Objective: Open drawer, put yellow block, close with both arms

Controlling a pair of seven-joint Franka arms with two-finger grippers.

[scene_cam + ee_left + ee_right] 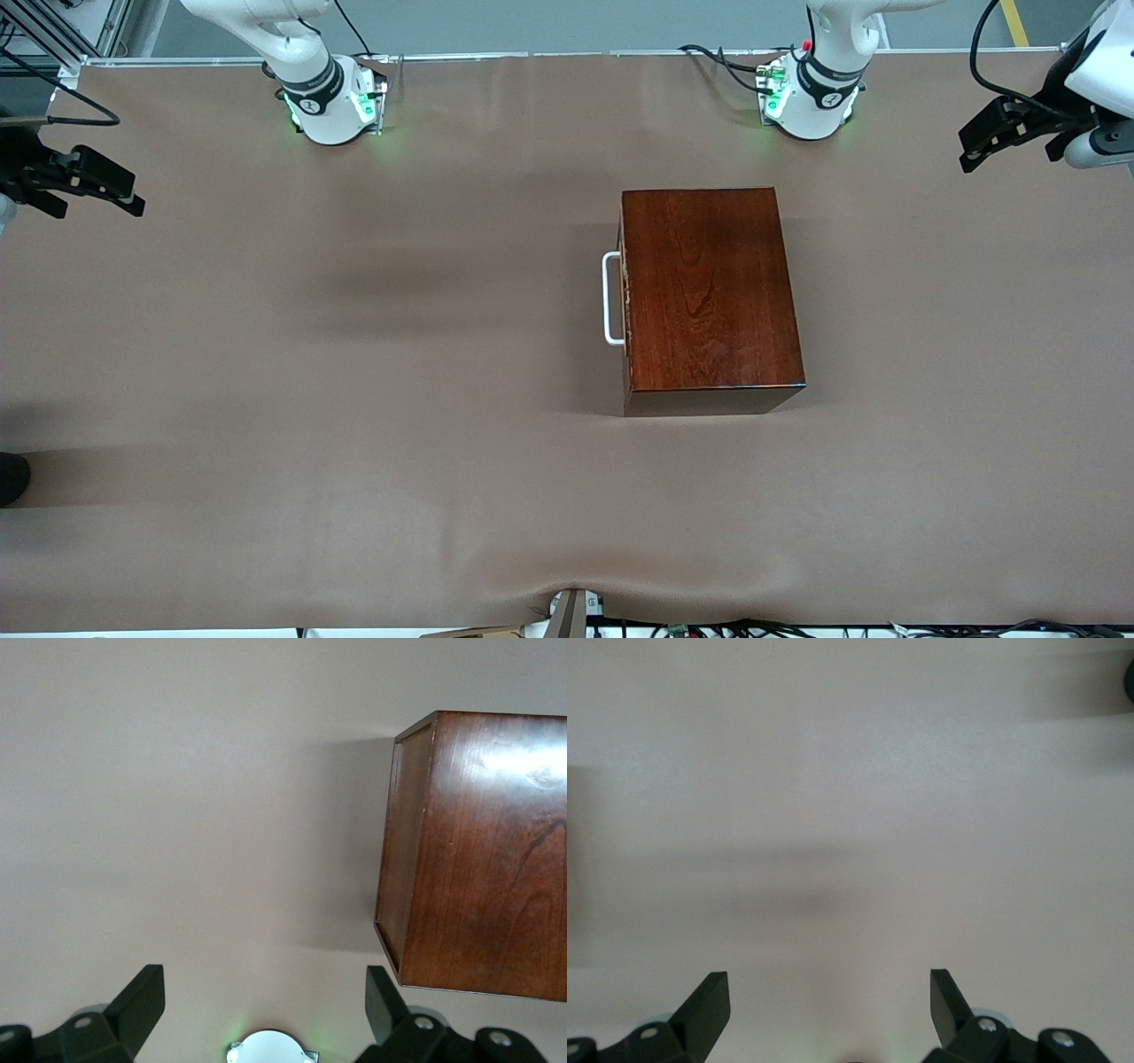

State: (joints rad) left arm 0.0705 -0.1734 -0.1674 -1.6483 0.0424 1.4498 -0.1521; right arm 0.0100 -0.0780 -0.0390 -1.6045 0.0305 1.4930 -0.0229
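On table: wooden box | drawer shut, contents hidden

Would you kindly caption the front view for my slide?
Closed drawer in wooden box; left tool and right tool open at table ends.

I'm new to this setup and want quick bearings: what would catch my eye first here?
The glossy dark-reddish wooden box stands alone mid-table, toward the left arm's end, its drawer shut with the white handle facing the right arm's end. Both grippers hang open and empty out at the table's ends: the left gripper at its own end, the right gripper at the other. No yellow block shows.
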